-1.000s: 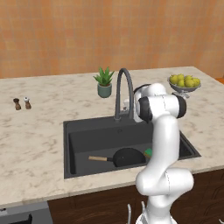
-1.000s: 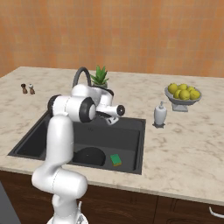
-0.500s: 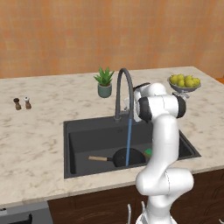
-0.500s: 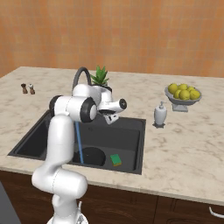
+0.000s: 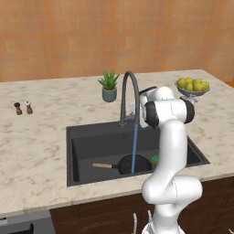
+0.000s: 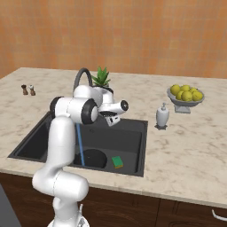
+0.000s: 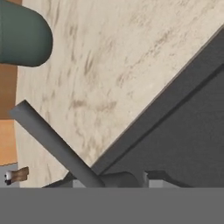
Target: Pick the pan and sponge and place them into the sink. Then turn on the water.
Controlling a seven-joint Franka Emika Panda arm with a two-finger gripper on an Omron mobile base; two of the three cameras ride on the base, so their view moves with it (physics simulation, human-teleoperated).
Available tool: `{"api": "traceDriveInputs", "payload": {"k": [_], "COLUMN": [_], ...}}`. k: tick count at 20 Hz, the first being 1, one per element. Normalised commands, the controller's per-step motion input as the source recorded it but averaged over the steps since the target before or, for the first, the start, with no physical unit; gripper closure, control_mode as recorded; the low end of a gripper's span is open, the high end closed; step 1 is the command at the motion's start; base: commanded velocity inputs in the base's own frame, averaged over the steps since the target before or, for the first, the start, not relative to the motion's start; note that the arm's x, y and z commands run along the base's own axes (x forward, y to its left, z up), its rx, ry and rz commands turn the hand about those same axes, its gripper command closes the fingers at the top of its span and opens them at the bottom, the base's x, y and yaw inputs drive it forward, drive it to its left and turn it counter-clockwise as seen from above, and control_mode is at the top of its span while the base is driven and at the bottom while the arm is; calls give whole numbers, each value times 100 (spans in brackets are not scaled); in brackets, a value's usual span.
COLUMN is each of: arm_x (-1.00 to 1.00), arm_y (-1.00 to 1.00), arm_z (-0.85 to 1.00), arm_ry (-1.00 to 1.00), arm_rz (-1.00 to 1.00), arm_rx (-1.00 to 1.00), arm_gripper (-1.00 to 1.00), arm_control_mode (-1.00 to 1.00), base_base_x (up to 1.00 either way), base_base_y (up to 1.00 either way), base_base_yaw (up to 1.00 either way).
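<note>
The black pan (image 5: pixel 133 164) lies in the dark sink (image 5: pixel 91 137), its wooden handle pointing left. The green sponge (image 6: pixel 117 162) lies flat on the basin floor beside the pan (image 6: pixel 93 158); in the left base view the sponge (image 5: pixel 154 159) peeks out from behind my arm. A thin blue stream of water (image 5: pixel 135 146) runs from the arched faucet (image 5: pixel 130 87) down onto the pan. My gripper (image 6: pixel 111 119) hangs over the sink's back edge by the faucet base. In the hand view the grey faucet lever (image 7: pixel 52 142) slants up just ahead of the hand. The lever's base shows between the jaws, and how wide they stand is unclear.
A potted plant (image 5: pixel 109 86) stands behind the faucet. A white soap dispenser (image 6: pixel 162 116) stands right of the sink and a bowl of lemons (image 6: pixel 185 95) farther right. Two small shakers (image 5: pixel 23 108) sit at far left. Bare marble counter (image 5: pixel 41 141) lies left of the sink.
The water came on: a second ago there was no stream, now blue water falls on the pan. My hand has risen slightly by the faucet.
</note>
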Motion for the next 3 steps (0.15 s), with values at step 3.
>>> {"api": "traceDriveInputs", "payload": {"k": [3], "arm_x": [0], "arm_y": [0], "arm_z": [0], "arm_ry": [0], "arm_rz": [0], "arm_rx": [0], "arm_gripper": [100], "arm_control_mode": [-100], "base_base_x": [0], "base_base_y": [0], "base_base_yaw": [0]}}
